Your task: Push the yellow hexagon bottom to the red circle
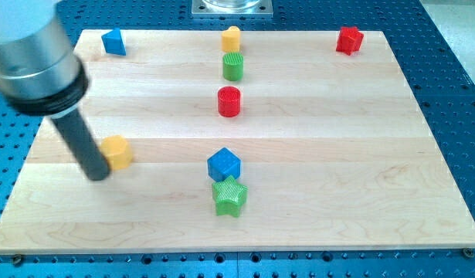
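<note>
Nearest you, low on the board, sits the green star (229, 196), touching the blue cube (224, 164) just above it. Look to the view's left and you will see the rod coming down from its grey housing, with my tip (97, 176) resting on the wooden board (361, 170) right against the left side of the yellow hexagon (117, 151). You have no hand here to open or close: the rod grips nothing and only presses beside that block.

The red circle (229, 101) stands near the middle of the board, up and to the right of the hexagon, well apart from it. Directly above it you find the green cylinder (233, 66), and above that a second yellow block (231, 38) near the top edge. The blue cube and green star lie below the red circle, leaving a gap between them and it. A blue block (113, 42) sits at the top left corner, a red block (349, 39) at the top right.
</note>
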`<act>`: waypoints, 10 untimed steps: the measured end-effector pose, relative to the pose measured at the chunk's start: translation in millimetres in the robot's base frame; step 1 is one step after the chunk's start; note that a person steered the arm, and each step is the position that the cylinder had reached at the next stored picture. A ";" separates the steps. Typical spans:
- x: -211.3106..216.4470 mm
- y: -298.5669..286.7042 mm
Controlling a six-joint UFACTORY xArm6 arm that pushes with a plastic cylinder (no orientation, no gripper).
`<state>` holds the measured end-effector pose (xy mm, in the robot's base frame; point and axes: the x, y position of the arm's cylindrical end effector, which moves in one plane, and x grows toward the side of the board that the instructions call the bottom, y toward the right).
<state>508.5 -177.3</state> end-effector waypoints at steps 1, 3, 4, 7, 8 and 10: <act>-24.0 1.1; -37.5 56.9; -62.6 41.5; -60.1 125.4; -55.9 107.9; -9.3 109.1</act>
<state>499.2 -68.2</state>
